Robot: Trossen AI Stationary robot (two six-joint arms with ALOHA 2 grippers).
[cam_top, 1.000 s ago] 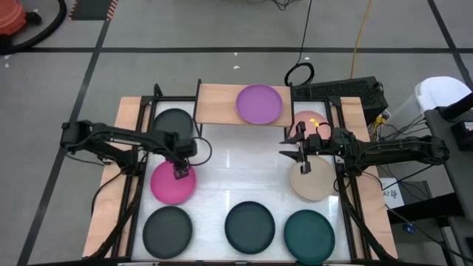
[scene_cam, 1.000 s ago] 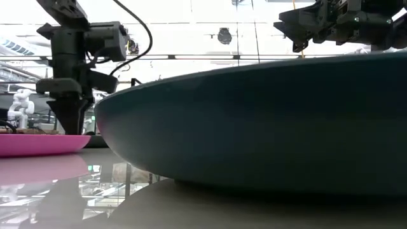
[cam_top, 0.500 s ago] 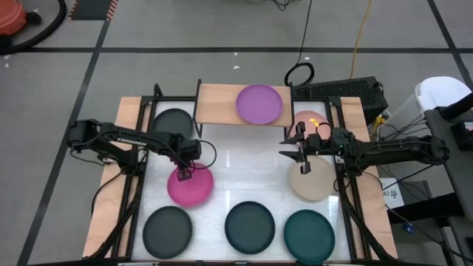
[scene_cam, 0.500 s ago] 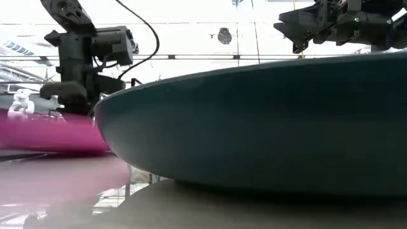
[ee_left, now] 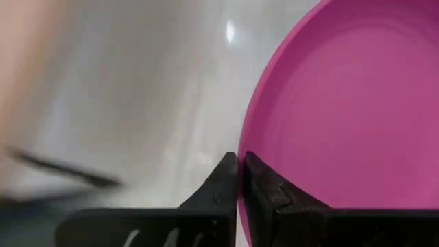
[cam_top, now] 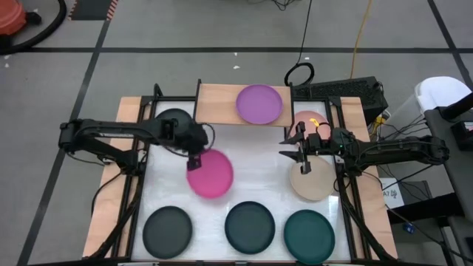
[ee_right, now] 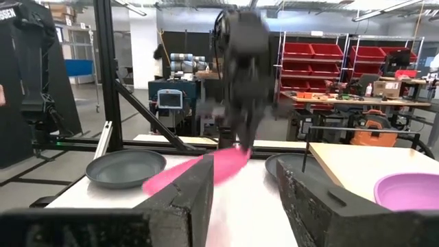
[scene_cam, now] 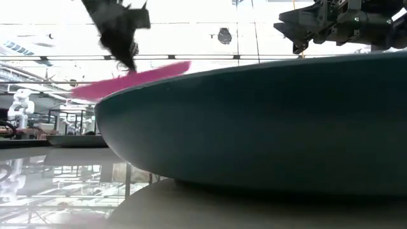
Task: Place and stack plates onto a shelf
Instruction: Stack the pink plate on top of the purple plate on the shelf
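Magenta plate (cam_top: 211, 174) tilted, lifted at frame centre-left; purple plate (cam_top: 259, 104) lies on the wooden shelf (cam_top: 219, 103) at top; 6 other plates rest around the tabletop.

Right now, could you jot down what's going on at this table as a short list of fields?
left gripper: fingers shut on the magenta plate, lifted off the table and tilted
right gripper: fingers open, over the beige plate
shelf: holds one purple plate
table front row: three dark plates
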